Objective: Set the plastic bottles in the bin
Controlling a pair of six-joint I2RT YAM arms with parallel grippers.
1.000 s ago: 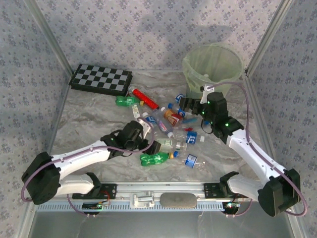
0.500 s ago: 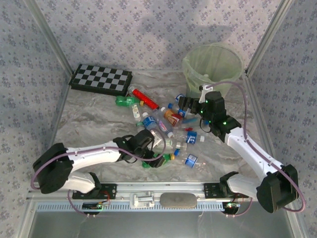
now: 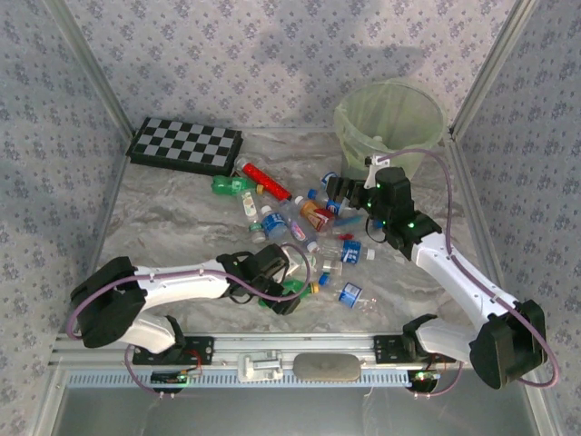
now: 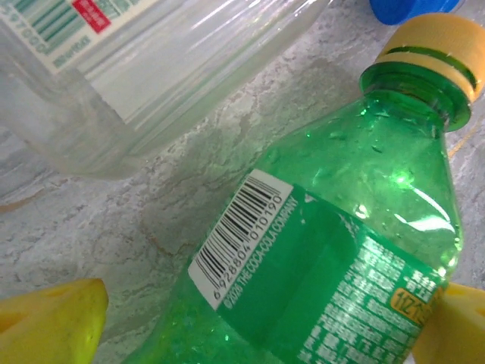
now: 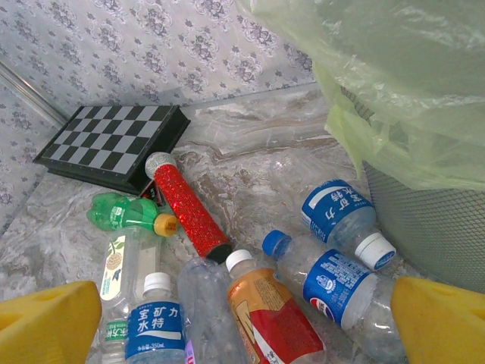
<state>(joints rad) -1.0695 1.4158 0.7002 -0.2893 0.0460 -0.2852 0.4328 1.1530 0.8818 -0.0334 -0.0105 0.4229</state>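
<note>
Roughly a dozen plastic bottles [image 3: 272, 222] lie on their sides in a loose cluster at the middle of the marbled bench [image 3: 172, 227]. All are outside the bin [image 3: 390, 118], one pale green lined bucket standing at the far right corner.

Two of the bottles are green. One [image 3: 231, 184] lies near the checkerboard [image 5: 114, 148]. The other is a green bottle with a yellow cap [image 4: 326, 265], lying between the left fingers [image 4: 45, 322]. Those two yellow fingers sit open on either side of it, gripping nothing, with bare bench showing between one finger and the bottle.

Seven bottles can be counted from the right wrist: one green, three blue-labelled, one orange-labelled [image 5: 265, 315], one pale-labelled and one plain clear. The right fingers [image 5: 45, 326] are spread wide above them, empty. One red stick [image 5: 186, 205] lies beside the checkerboard.
</note>
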